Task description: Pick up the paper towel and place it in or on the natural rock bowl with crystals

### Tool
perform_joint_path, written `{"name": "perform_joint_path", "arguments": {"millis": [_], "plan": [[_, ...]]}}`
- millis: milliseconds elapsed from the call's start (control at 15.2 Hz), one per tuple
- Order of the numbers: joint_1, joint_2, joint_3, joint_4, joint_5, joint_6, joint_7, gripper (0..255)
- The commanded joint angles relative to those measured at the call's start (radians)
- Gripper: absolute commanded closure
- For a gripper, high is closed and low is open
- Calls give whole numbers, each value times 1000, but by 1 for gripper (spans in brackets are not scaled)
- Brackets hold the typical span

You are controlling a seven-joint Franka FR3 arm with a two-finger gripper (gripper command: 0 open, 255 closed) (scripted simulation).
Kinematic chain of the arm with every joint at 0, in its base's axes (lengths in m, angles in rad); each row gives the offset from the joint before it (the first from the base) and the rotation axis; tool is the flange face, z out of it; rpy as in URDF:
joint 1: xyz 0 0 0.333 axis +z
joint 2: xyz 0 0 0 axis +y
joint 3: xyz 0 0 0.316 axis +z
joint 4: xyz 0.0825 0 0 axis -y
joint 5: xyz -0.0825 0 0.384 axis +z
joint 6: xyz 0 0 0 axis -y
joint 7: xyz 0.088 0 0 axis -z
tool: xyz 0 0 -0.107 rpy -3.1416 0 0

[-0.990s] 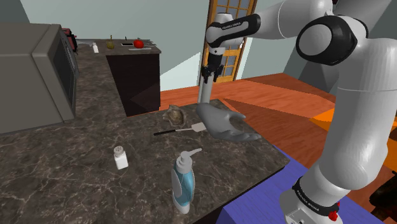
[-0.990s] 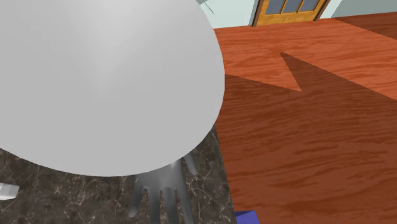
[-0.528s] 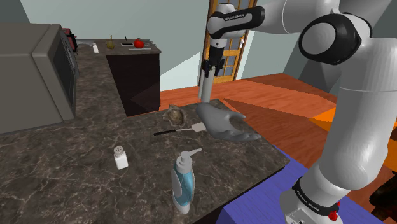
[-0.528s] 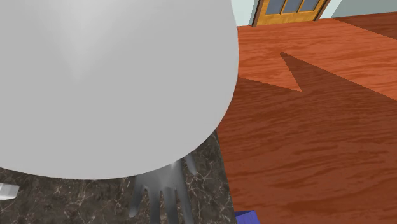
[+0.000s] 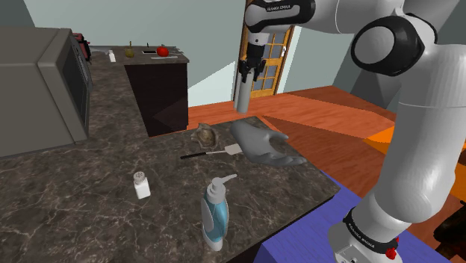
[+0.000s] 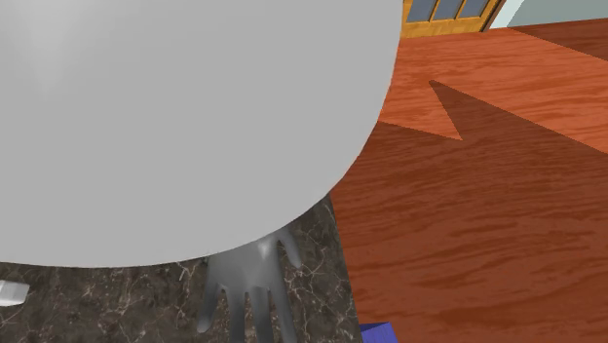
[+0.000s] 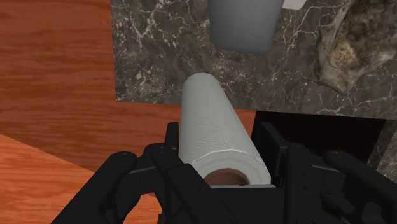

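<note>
place: home kitchen | evidence: dark stone counter (image 5: 89,187), microwave (image 5: 45,82), salt shaker (image 5: 141,184), soap bottle (image 5: 216,213), wood floor (image 6: 468,195)

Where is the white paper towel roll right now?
The roll hangs upright in the black gripper's jaws, upper middle of the shoulder view, above the grey glove and rough rock bowl.

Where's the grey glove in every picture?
Shoulder view: the grey glove lies near the counter's far end, right of the rock bowl.
Second exterior view: the glove sits at the bottom middle, fingers pointing down, under a big pale grey shape.
Wrist view: the glove lies just past the far end of the paper towel roll clasped in the gripper.
Shared landmark: the dark marbled counter under it.
</note>
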Motion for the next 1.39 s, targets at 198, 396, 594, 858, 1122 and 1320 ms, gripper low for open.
{"name": "perform_joint_path", "arguments": {"millis": [198,396,594,858,1122,1320], "plan": [[-1,1,0,71,0,-70,1,255],[-2,8,0,122,0,-114,2,255],[-3,18,0,178,0,-160,3,255],[-5,38,0,263,1,-225,4,255],[39,9,15,254,-7,-245,62,255],[83,-12,33,254,-15,-264,122,255]]}}
